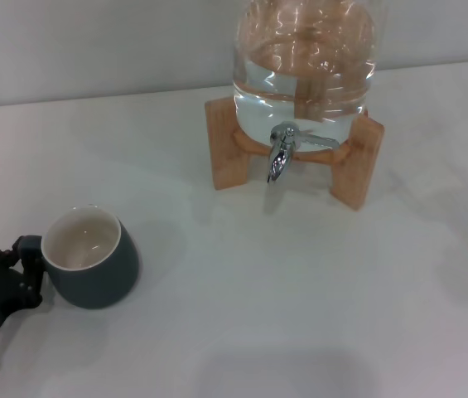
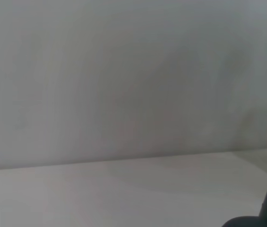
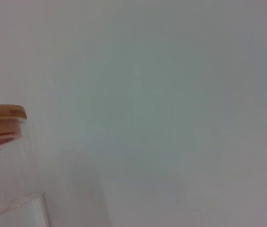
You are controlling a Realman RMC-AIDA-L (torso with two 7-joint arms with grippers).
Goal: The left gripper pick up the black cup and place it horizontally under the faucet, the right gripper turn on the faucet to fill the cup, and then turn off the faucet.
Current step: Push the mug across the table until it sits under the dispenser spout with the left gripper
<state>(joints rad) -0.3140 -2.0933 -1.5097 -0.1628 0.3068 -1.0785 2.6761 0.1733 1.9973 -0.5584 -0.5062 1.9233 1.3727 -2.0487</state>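
- At the near left corner of the white desk (image 1: 300,315), the left end effector (image 1: 20,264) is seen against the handle side of the black cup (image 1: 91,259); whether it is clenched on the handle cannot be told, the fingers being largely hidden.
- The cup is stood upright on the desk, cream inside showing, apparently empty and not yet carried over, so the pick-up is judged to be the step in hand.
- Farther back, well apart from the cup, the chrome faucet (image 1: 282,153) is pointed down from a glass jar (image 1: 304,75) of water, raised on a wooden stand (image 1: 358,157), presumably to leave room for a cup beneath.
- The right end effector is not shown; only the jar's wooden lid (image 3: 1,113) and part of the glass are caught by its wrist view.
- A plain pale wall (image 1: 93,46) is seen behind.
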